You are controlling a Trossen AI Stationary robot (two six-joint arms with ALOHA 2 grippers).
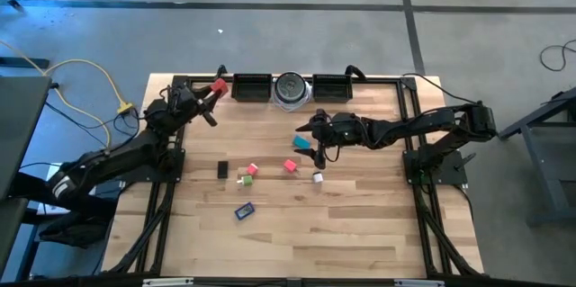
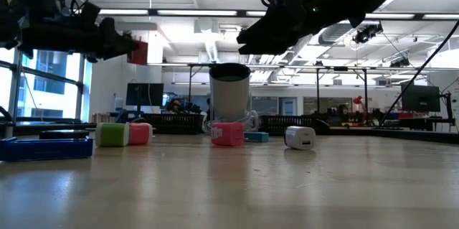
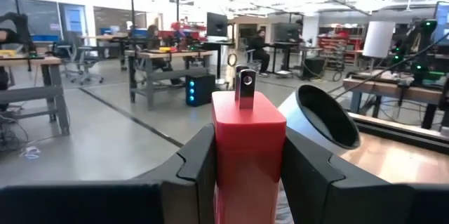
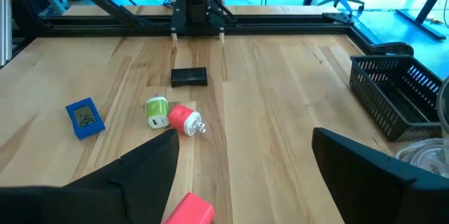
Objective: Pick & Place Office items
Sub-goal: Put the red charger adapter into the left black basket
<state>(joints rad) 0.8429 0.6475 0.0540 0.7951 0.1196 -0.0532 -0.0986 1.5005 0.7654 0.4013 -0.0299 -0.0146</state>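
My overhead camera looks straight down on the pale wooden table (image 1: pixel 297 224). My low one sits at tabletop level, facing the workshop behind. Each wrist camera peers past its own fingers. Overhead and low views share the scattered small pieces.

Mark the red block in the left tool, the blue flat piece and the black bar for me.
red block (image 3: pixel 249 140), left wrist view, its front face between the fingers.
blue flat piece (image 4: pixel 85 117), right wrist view, middle of its top face.
black bar (image 1: pixel 222 170), high view, its centre.
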